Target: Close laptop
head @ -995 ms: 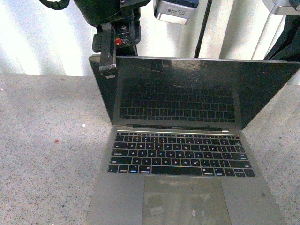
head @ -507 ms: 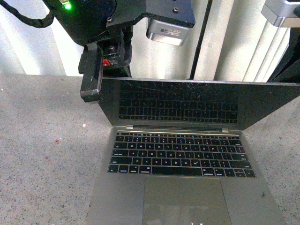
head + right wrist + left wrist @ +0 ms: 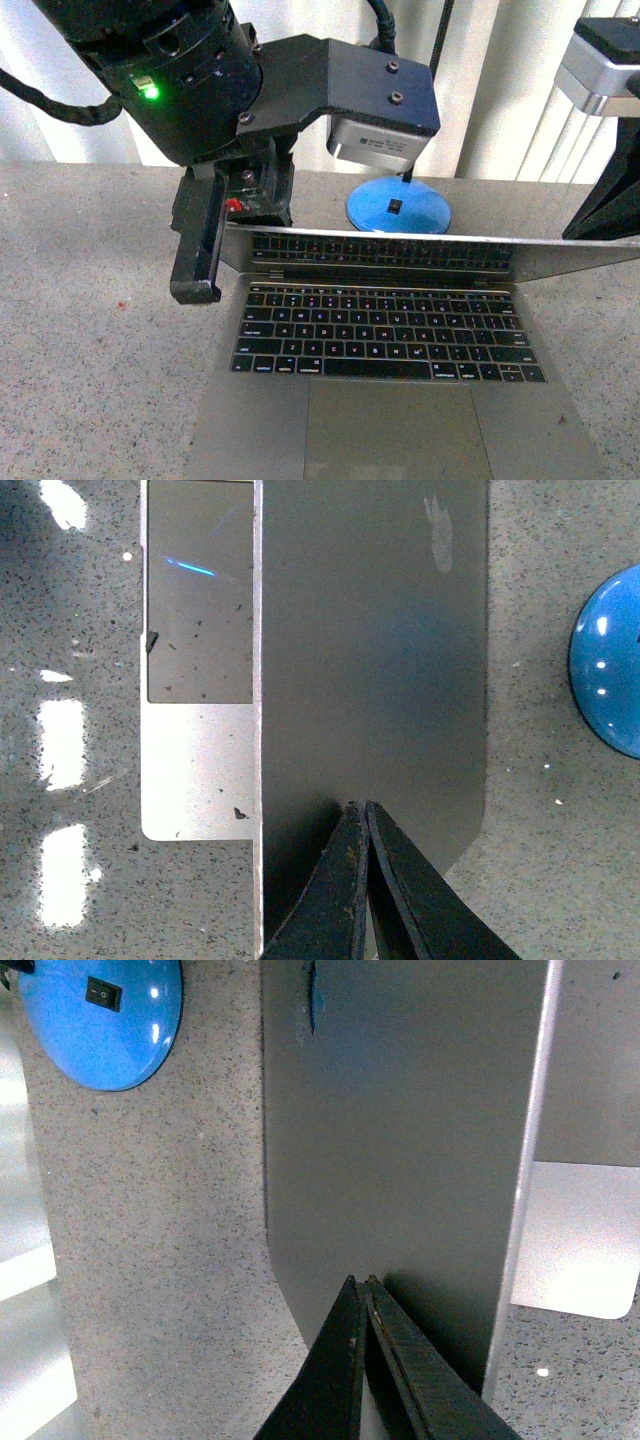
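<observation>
- Laptop point(image 3: 390, 390) lay in the middle of the counter point(image 3: 90, 330), keyboard side towards the robot. Its lid point(image 3: 400, 1140) was tilted far down over the keyboard point(image 3: 385, 335), so the front view showed only a narrow strip of screen.
- The left claw point(image 3: 362, 1285) was closed, its two black fingers pressed together with nothing between them. The tips touched the back of the lid close to its left end.
- The right claw point(image 3: 358, 810) was closed and empty in the same way, tips on the back of the lid close to its right end.
- The lid's free edge hung above the top key rows. The trackpad point(image 3: 390, 430) and palm rests lay uncovered in front of it.
- Bare counter ran along both sides of the laptop. A blue disc point(image 3: 420, 212) sat behind the hinge, apart from the laptop. The front view cut off the laptop's near edge.
- The lid was flat matte grey metal with rounded corners and a thin bright rim. A faint logo point(image 3: 440, 540) showed on it.
- The keys were black. The trackpad carried specks and smears.
- The counter was speckled grey, like stone. The disc was round and glossy, with a small black square at its centre.
</observation>
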